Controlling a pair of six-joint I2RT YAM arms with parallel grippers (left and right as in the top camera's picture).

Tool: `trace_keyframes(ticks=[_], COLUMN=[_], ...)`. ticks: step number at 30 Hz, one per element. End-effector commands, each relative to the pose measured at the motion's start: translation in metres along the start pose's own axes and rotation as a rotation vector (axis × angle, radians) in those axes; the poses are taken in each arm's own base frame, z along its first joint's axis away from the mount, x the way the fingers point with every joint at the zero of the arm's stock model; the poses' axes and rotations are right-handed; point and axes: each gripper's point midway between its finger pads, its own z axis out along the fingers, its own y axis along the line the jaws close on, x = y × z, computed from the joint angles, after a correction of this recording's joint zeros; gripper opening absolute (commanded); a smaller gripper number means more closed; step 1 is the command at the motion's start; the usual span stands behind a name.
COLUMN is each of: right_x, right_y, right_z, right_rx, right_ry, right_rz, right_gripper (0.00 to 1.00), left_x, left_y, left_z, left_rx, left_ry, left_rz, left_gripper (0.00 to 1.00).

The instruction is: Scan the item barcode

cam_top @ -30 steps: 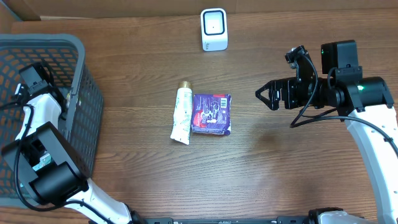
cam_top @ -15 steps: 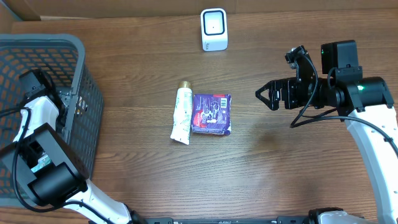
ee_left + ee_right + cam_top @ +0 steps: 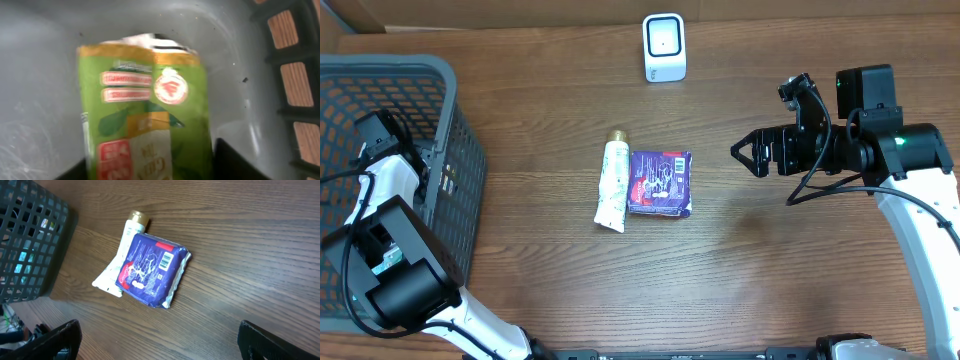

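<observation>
My left gripper (image 3: 152,169) sits in the basket (image 3: 390,65); I can't tell if it grips the blurry green packet (image 3: 150,110). My right gripper (image 3: 745,153) gapes wide, empty.

Matt wood-grain table (image 3: 520,60), grey plastic lattice basket (image 3: 380,70), glossy purple wrapper (image 3: 660,183), smooth white tube (image 3: 613,187), shiny green pouch (image 3: 150,120), white plastic scanner (image 3: 664,47)

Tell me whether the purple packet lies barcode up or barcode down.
Barcode up. The purple packet lies flat on the table, and the right wrist view shows its white barcode patch on the upper face.
</observation>
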Motion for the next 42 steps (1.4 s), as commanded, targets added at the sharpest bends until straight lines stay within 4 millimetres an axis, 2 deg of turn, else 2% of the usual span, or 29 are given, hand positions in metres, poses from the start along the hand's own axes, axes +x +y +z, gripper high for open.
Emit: trace_keyframes(ticks=[1, 2, 8, 10, 13, 16, 18, 20, 25, 29, 33, 36, 38, 42], right_x=[0.001, 0.001, 0.001, 0.001, 0.001, 0.001, 0.001, 0.001, 0.000, 0.000, 0.000, 0.000, 0.000, 0.000], right_y=[0.001, 0.001, 0.001, 0.001, 0.001, 0.001, 0.001, 0.001, 0.001, 0.001, 0.001, 0.001, 0.001, 0.001], right_z=[0.001, 0.001, 0.001, 0.001, 0.001, 0.001, 0.001, 0.001, 0.001, 0.001, 0.001, 0.001, 0.001, 0.001], right_rx=[0.000, 0.000, 0.000, 0.000, 0.000, 0.000, 0.000, 0.000, 0.000, 0.000, 0.000, 0.000, 0.000, 0.000], right_ry=[0.000, 0.000, 0.000, 0.001, 0.001, 0.000, 0.000, 0.000, -0.003, -0.003, -0.003, -0.002, -0.002, -0.003], right_rz=[-0.002, -0.002, -0.002, -0.002, -0.002, -0.002, -0.002, -0.002, -0.004, -0.004, -0.004, -0.004, -0.004, -0.004], right_gripper=[1.00, 1.00, 1.00, 1.00, 1.00, 1.00, 1.00, 1.00, 1.00, 1.00, 1.00, 1.00, 1.00, 1.00], left_x=[0.057, 0.058, 0.063, 0.056, 0.038, 0.015, -0.001, -0.019, -0.050, -0.056, -0.042, -0.015, 0.013, 0.088], left_y=[0.019, 0.019, 0.003, -0.005, -0.020, -0.044, -0.062, -0.073, -0.078, -0.071, -0.070, -0.084, -0.096, -0.115], left_z=[0.031, 0.030, 0.020, 0.011, -0.014, -0.056, -0.096, -0.135, -0.236, -0.298, -0.337, -0.353, -0.355, -0.342], left_rx=[-0.043, -0.045, 0.048, 0.082, 0.139, 0.262, 0.370, 0.439, 0.576, 0.647, 0.683, 0.721, 0.747, 0.765], left_ry=[0.179, 0.184, 0.239, 0.230, 0.188, 0.122, 0.062, -0.017, -0.219, -0.329, -0.413, -0.424, -0.394, -0.242], left_rz=[0.022, 0.026, 0.089, 0.098, 0.092, 0.151, 0.213, 0.242, 0.243, 0.250, 0.399, 0.558, 0.680, 0.926], left_gripper=[0.21, 0.04, 0.04, 0.04, 0.04, 0.04, 0.04, 0.04, 0.04, 0.04, 0.04, 0.04, 0.04, 0.04])
